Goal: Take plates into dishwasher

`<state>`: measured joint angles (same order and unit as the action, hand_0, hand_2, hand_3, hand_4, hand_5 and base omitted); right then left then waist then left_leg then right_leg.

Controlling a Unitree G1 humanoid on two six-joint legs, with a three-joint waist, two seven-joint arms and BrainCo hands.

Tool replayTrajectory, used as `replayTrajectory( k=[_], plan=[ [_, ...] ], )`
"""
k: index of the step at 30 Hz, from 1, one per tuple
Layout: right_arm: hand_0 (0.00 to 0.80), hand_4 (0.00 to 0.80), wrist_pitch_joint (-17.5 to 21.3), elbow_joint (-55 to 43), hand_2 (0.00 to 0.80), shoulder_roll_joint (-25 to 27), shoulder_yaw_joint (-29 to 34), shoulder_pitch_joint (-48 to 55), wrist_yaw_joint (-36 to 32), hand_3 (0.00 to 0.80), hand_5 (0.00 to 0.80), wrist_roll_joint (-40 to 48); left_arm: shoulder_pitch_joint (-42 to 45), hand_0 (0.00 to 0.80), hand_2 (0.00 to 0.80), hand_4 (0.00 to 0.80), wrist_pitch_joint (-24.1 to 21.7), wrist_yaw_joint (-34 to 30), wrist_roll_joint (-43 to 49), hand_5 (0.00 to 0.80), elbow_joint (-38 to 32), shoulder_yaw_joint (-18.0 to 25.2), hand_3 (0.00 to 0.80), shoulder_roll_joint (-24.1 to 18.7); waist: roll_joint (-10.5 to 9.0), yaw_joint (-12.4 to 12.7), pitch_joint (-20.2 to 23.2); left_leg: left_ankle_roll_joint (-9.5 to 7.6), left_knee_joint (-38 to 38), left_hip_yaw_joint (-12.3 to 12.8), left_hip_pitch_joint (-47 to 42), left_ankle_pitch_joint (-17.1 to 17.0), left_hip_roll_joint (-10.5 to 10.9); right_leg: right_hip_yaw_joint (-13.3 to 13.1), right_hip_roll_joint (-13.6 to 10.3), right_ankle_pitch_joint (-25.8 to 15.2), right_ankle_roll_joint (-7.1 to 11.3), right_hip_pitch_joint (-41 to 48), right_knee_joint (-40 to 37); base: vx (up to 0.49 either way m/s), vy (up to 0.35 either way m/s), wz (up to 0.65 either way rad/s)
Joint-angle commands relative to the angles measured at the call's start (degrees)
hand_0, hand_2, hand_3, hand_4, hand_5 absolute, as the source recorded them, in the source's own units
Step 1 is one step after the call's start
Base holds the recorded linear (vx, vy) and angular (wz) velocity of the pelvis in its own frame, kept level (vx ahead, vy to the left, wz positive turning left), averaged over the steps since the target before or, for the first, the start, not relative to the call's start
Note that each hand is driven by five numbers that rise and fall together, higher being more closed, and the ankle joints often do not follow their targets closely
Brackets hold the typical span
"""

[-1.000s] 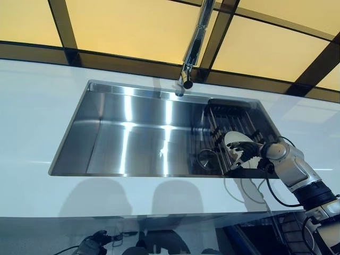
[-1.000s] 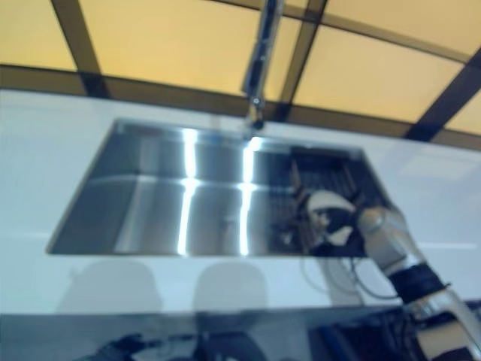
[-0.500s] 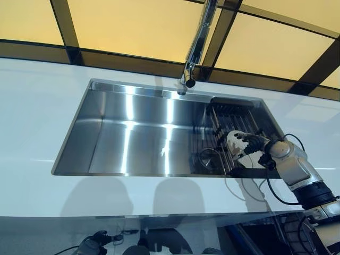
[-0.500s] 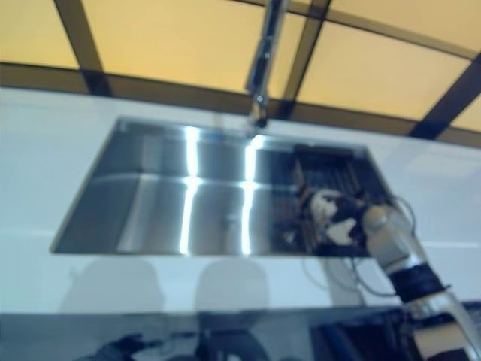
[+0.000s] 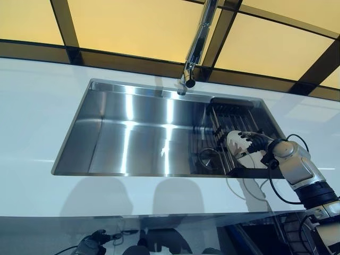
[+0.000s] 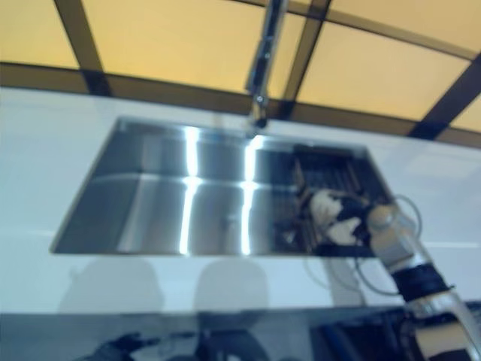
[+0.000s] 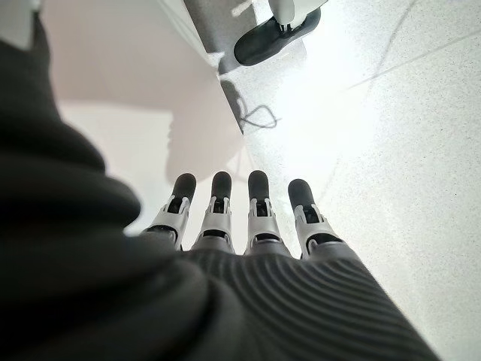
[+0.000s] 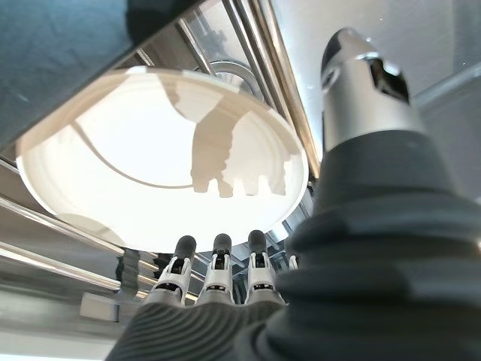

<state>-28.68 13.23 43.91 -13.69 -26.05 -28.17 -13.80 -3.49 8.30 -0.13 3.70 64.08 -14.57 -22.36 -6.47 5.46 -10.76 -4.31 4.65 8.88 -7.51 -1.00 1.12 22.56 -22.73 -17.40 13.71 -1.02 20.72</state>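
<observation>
Plate at right hand, in rack at sink's right end.

A white plate [image 8: 161,154] is seen standing tilted in the wire rack [image 5: 229,123], which sits in the right end of the steel sink [image 5: 133,133], at about 3 o'clock from the basin's centre. The right hand [image 5: 254,144] is held at the plate's right face; its fingers [image 8: 216,265] are extended side by side toward the plate's lower rim, thumb [image 8: 368,90] raised apart, nothing gripped. Contact with the plate cannot be told. The faucet [image 5: 195,48] stands at 12 o'clock of the sink, set in a white counter [image 5: 32,111]. The left hand [image 7: 248,226] is held below the counter's edge, fingers straight, over the floor [image 7: 391,135].
</observation>
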Motion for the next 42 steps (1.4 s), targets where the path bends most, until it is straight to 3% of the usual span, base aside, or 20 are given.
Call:
replayTrajectory(
  k=[1,25,42],
  plan=[
    [0.0,0.0,1.02,1.33,0.0,4.03,2.73,-4.23,-0.29,0.0,0.0,-0.36,-0.03,0.0,0.0,0.0,-0.11,0.43,1.34,0.0,-0.9,1.79,0.0,1.41,0.6,-0.46,1.58,0.74,0.35,3.28,0.24,2.58,-1.59,-2.1,-0.07,2.1,-0.07,-4.44,9.09,0.0,0.0,0.0],
    [0.0,0.0,3.02,0.53,0.0,2.78,1.87,-1.98,-1.98,0.0,0.0,-2.1,0.11,0.0,0.0,0.0,0.3,0.1,1.58,0.0,-1.74,2.44,0.0,1.18,0.72,-0.34,1.18,0.8,0.35,3.29,0.66,2.24,-1.92,-2.41,0.04,2.25,-0.06,-4.66,9.34,0.0,0.0,0.0],
    [0.0,0.0,0.84,0.91,0.0,-1.98,1.13,0.71,-2.01,0.0,0.0,-4.84,-0.4,0.0,0.0,0.0,0.94,-0.01,1.4,0.0,-2.08,1.93,0.0,1.75,1.11,-0.24,0.81,0.76,0.35,3.03,0.97,2.05,-1.97,-2.92,0.21,2.52,-0.1,-4.57,9.23,0.0,0.0,0.0]
  ],
)
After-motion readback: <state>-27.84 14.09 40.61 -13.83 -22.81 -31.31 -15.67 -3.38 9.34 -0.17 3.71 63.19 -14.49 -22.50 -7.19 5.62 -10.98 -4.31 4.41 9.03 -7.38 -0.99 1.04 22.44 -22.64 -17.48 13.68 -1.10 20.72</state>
